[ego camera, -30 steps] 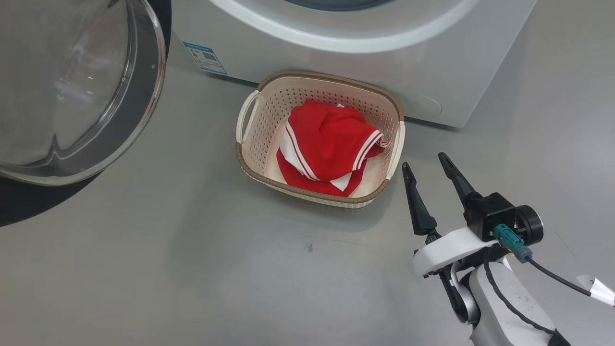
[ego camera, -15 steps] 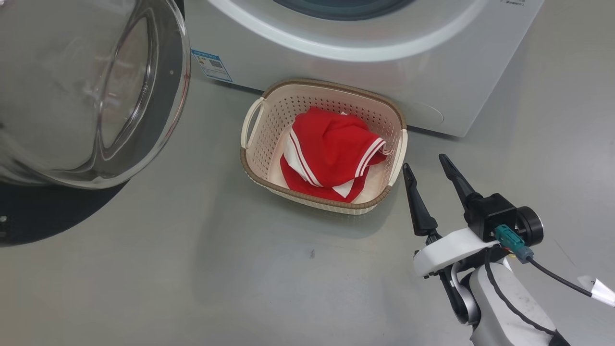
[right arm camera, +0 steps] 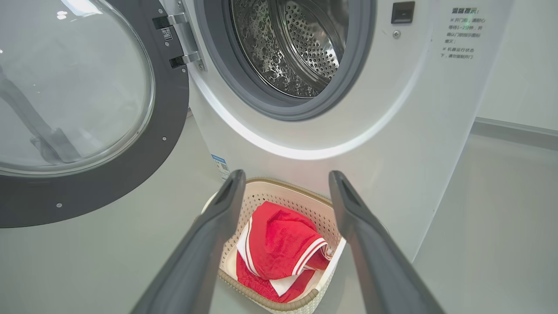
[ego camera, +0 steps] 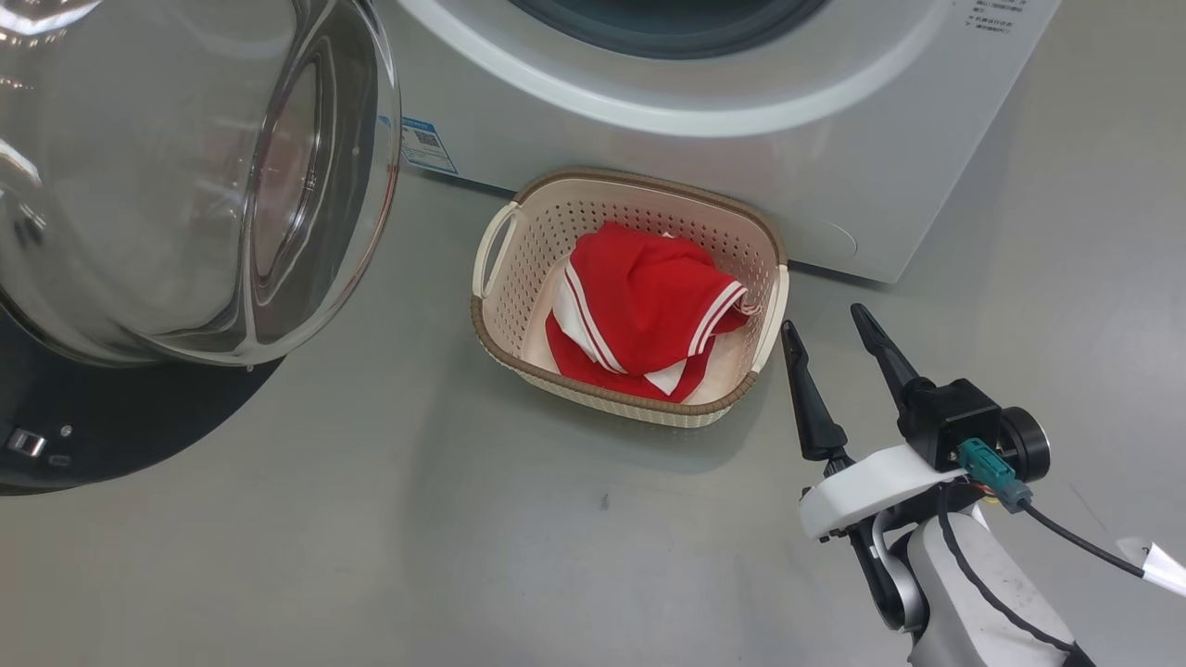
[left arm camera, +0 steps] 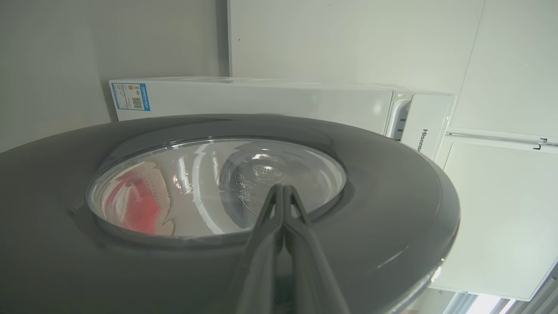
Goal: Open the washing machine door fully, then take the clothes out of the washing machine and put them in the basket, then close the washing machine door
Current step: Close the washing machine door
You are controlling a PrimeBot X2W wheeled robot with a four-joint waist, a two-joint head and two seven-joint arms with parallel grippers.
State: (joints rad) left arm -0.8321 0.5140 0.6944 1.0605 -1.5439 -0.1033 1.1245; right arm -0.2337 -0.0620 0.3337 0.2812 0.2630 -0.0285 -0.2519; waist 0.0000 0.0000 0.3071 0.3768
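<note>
The right wrist view looks straight into the washing machine (right arm camera: 392, 131), its steel drum (right arm camera: 287, 48) open behind the grey gasket; the head view cuts that mouth off at its top edge. The left wrist view gives the outer face of the washing machine door (left arm camera: 383, 196), where the left claw (left arm camera: 282, 188) is pinched together, tips over the glass bowl; contact cannot be told. In the head view the door hangs swung out at the left, with bare floor (ego camera: 408, 482) between its rim and the basket (ego camera: 611, 394). The basket sits against the machine's front, the red clothes (ego camera: 649, 296) heaped inside. The right claw (ego camera: 819, 317) is spread wide, holding nothing, just beside the basket's right side.
</note>
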